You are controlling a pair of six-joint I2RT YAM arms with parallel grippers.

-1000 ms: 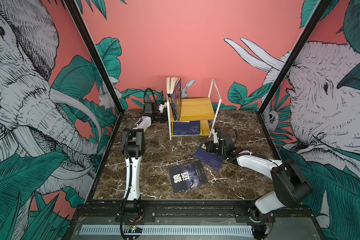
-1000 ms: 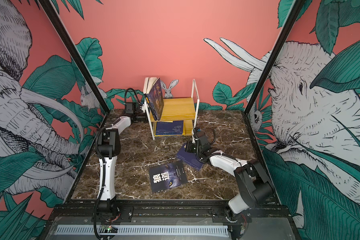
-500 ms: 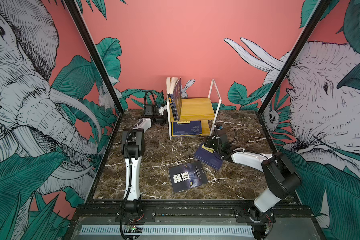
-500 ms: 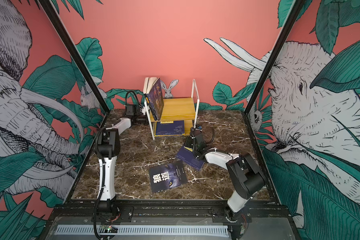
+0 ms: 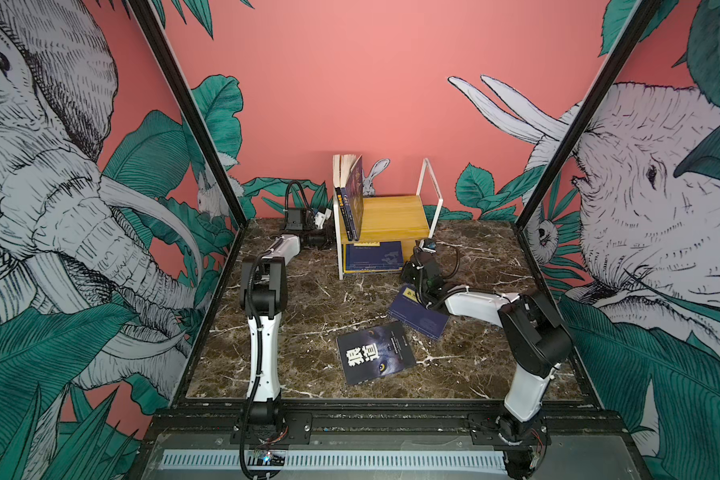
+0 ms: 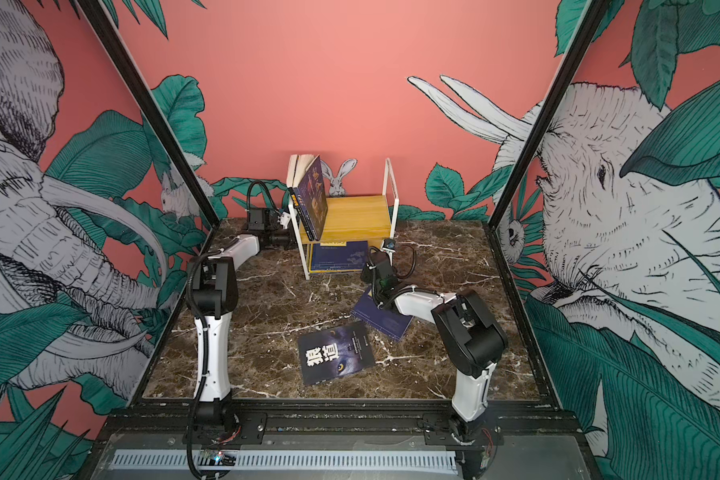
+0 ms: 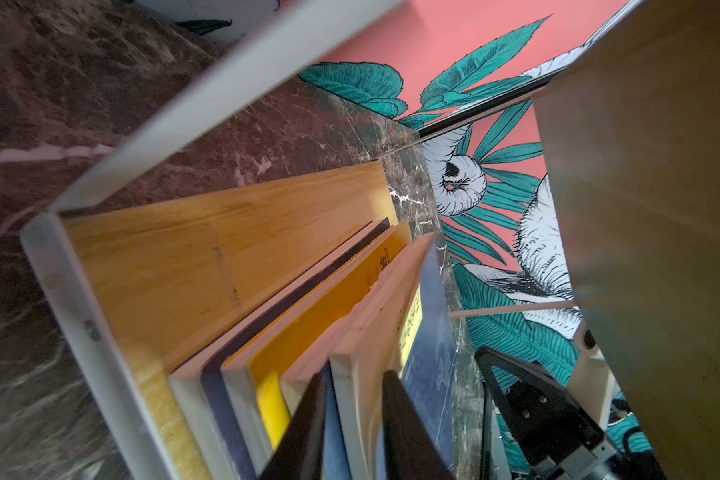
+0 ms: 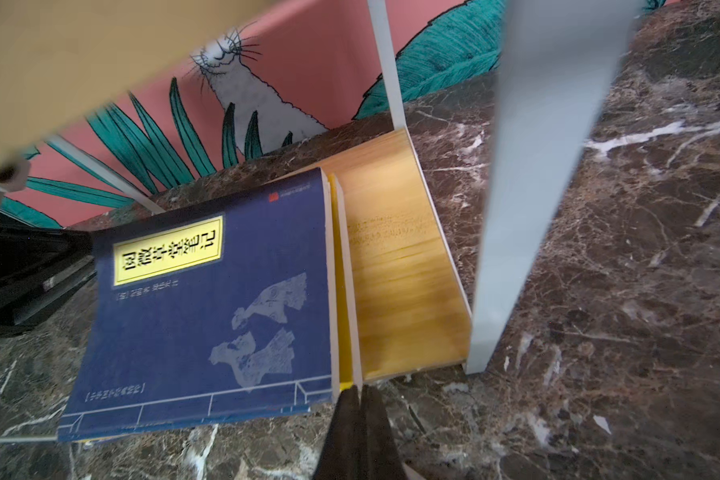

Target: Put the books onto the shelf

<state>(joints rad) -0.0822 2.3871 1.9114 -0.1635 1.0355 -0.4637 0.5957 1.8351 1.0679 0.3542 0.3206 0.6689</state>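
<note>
Right end effector point(image 8: 357, 401) pinched shut; we judged it nudging lower-tier book point(image 8: 208, 299) into shelf point(image 8: 395, 266). Left end effector point(image 7: 353, 376) straddled flat lower-tier book point(image 7: 366, 332), grip unclear. Next: lift white-lettered book point(image 5: 376, 357) from bench point(image 5: 308, 303).

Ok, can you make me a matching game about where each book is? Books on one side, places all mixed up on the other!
Books:
1. book with big white characters
2. navy book with a yellow corner label
3. navy book with pale map shapes
4. books with fanned pages

Places:
A. standing on the shelf's top board
B. flat on the table, nothing over it
C. flat on the shelf's bottom board
D. on the table, partly under the right arm

Pairs: 1-B, 2-D, 3-C, 4-A.
</note>
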